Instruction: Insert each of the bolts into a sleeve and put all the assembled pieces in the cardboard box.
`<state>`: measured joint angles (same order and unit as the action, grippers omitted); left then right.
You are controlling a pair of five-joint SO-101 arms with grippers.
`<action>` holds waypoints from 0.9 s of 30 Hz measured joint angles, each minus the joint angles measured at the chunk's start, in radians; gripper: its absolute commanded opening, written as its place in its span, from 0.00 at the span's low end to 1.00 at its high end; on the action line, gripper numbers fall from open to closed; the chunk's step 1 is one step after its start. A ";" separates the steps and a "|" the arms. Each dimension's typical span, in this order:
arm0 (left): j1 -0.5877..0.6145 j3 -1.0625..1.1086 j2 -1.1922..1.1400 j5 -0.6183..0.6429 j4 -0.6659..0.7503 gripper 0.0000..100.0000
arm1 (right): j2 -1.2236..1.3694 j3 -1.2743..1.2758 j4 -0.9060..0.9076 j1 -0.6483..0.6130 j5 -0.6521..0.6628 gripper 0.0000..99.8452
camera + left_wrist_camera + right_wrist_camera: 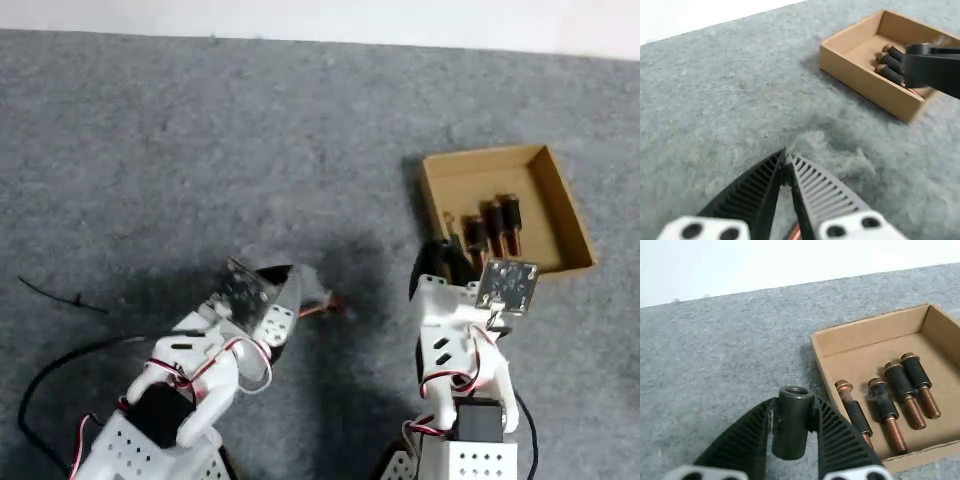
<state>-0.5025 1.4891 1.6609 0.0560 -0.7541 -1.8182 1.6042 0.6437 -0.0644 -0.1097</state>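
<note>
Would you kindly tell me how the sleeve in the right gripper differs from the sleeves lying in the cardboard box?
The sleeve in the right gripper is empty, its bore open; the four boxed sleeves each hold a copper bolt. The held sleeve stands upright; the boxed sleeves lie flat in the cardboard box. All are black cylinders.

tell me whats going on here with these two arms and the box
The right gripper is clamped on a black sleeve, holding it upright over the grey mat next to the cardboard box. The left gripper is shut, empty, above what looks like a copper bolt. Four assembled pieces already lie in the box.
</note>
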 measured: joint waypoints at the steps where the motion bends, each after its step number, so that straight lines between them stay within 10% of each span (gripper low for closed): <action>1: -0.018 -0.015 0.000 -0.031 -0.017 0.01 | -0.002 0.002 0.000 0.000 -0.002 0.00; 13: -0.129 0.025 -0.049 -0.089 0.032 0.09 | -0.006 0.048 0.000 0.002 -0.006 0.00; 27: -0.130 -0.325 -0.887 -0.089 0.087 0.09 | -0.006 0.058 0.000 0.002 -0.006 0.00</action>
<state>-0.6329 1.1638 0.7741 -0.0330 -0.6667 -1.8243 1.6625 0.6437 -0.0629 -0.1158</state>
